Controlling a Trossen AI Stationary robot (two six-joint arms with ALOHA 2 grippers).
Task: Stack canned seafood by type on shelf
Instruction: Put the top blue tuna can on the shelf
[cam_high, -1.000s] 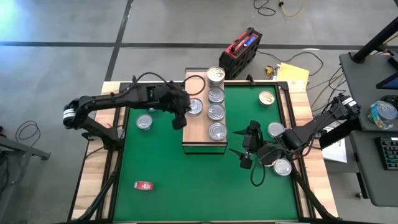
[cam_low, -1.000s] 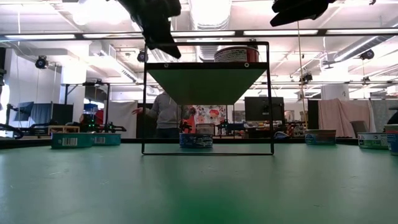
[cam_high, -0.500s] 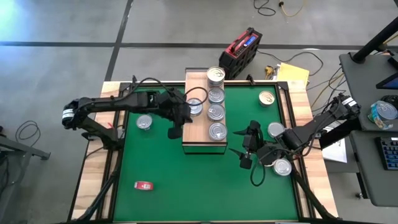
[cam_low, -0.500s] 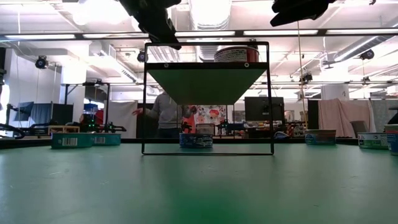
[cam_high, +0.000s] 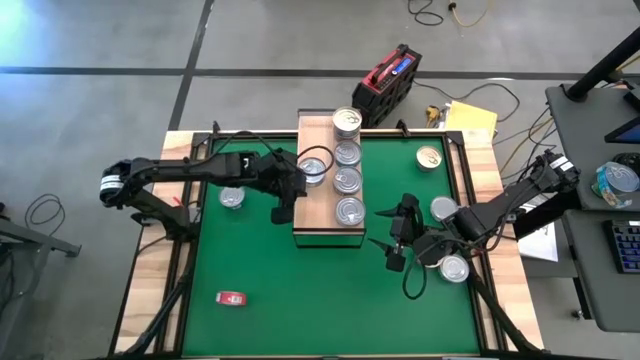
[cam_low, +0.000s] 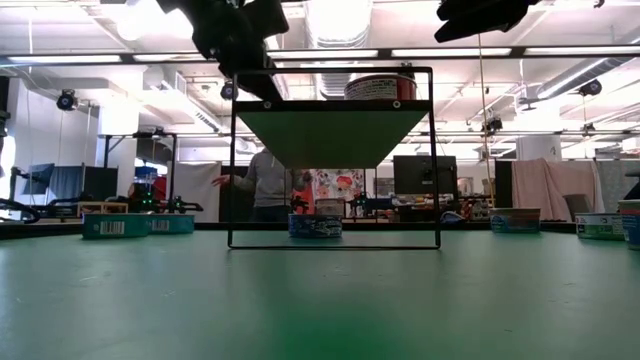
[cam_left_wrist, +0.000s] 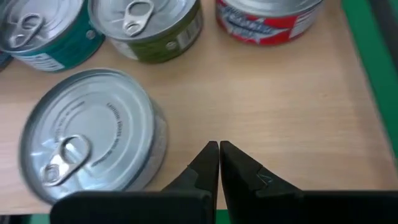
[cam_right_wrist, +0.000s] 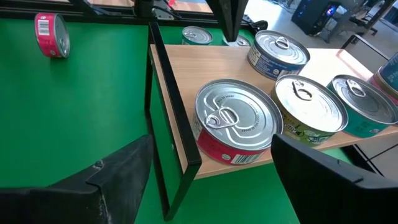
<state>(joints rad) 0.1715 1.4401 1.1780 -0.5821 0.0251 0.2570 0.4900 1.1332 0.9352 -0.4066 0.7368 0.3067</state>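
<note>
The shelf (cam_high: 312, 215) is a light-wood board in a dark frame on the green mat. A row of canned seafood runs along it: a two-high stack (cam_high: 347, 121) at the far end, then three single tins, the nearest with a red side (cam_right_wrist: 239, 121). One silver tin (cam_high: 314, 169) stands alone in the left column. My left gripper (cam_high: 281, 213) is shut over the shelf's left edge. In the left wrist view it (cam_left_wrist: 219, 152) stands just beside that silver tin (cam_left_wrist: 87, 134), apart from it. My right gripper (cam_high: 388, 250) hangs open off the shelf's near right corner, facing the red-sided tin.
Loose tins lie on the mat: two (cam_high: 232, 197) left of the shelf, a gold-lidded one (cam_high: 428, 157) at the far right, and three (cam_high: 444, 208) (cam_high: 455, 268) near the right arm. A small red can (cam_high: 231, 297) lies on its side at the near left.
My left gripper, staying shut, has shifted a little toward the table's near edge, sinking a little and rolling slightly. The tins stand where they were.
</note>
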